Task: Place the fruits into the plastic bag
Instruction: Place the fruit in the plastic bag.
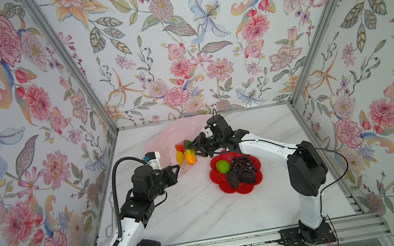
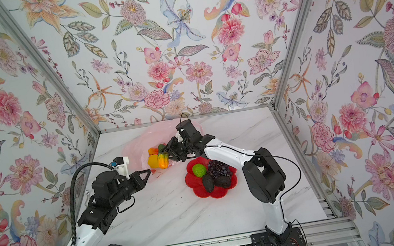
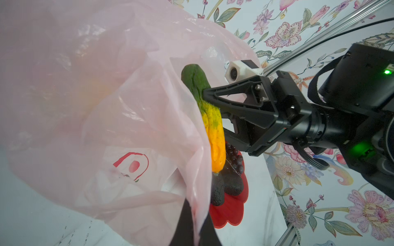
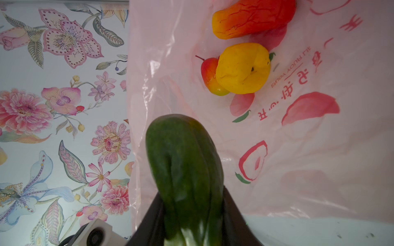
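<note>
Plastic bag (image 1: 163,138), rim pinched by left tool (image 1: 178,168); right tool (image 1: 192,149) clamps mango (image 1: 190,157) near dish (image 1: 228,191).

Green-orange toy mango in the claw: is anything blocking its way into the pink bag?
Nothing visible blocks it. The right gripper holds the green-orange toy mango at the mouth of the thin pink plastic bag, whose edge the left gripper pinches open. The yellow lemon and red apple lie deeper inside.
</note>
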Controlling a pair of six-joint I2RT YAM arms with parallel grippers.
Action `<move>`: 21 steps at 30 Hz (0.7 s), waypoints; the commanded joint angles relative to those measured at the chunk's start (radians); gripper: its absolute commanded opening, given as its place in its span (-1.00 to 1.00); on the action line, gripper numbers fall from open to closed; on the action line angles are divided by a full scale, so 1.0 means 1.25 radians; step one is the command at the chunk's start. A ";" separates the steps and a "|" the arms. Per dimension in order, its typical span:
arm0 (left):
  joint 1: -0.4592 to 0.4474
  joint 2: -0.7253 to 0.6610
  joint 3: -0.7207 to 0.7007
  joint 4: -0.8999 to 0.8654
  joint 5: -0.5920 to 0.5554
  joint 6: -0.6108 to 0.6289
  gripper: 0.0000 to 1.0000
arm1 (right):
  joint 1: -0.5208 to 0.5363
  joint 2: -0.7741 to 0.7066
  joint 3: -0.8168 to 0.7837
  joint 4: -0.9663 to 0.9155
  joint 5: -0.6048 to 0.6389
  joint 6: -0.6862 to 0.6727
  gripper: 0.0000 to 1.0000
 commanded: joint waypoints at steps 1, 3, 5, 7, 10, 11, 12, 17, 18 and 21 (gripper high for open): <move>0.009 -0.008 -0.004 0.007 0.010 -0.002 -1.00 | -0.002 0.036 -0.014 0.077 -0.017 0.061 -0.36; 0.008 -0.008 -0.007 0.009 0.012 -0.002 -1.00 | -0.005 0.058 -0.006 0.086 -0.016 0.077 -0.35; 0.009 -0.010 -0.013 0.011 0.015 -0.004 -1.00 | -0.007 0.081 0.009 0.097 -0.014 0.089 -0.34; 0.009 -0.012 -0.017 0.012 0.017 -0.004 -1.00 | -0.010 0.106 0.028 0.102 -0.009 0.099 -0.33; 0.009 -0.013 -0.021 0.012 0.020 -0.005 -1.00 | -0.016 0.133 0.050 0.101 0.008 0.110 -0.31; 0.009 -0.014 -0.021 0.012 0.021 -0.005 -1.00 | -0.018 0.139 0.053 0.107 0.016 0.116 -0.31; 0.009 -0.013 -0.022 0.011 0.022 -0.005 -1.00 | -0.021 0.147 0.054 0.117 0.024 0.125 -0.29; 0.008 -0.011 -0.026 0.014 0.027 -0.004 -1.00 | -0.034 0.183 0.076 0.148 0.053 0.149 -0.19; 0.008 -0.011 -0.026 0.014 0.029 -0.005 -1.00 | -0.036 0.191 0.081 0.150 0.062 0.152 -0.16; 0.009 -0.010 -0.026 0.013 0.031 -0.003 -1.00 | -0.043 0.205 0.095 0.164 0.077 0.159 -0.06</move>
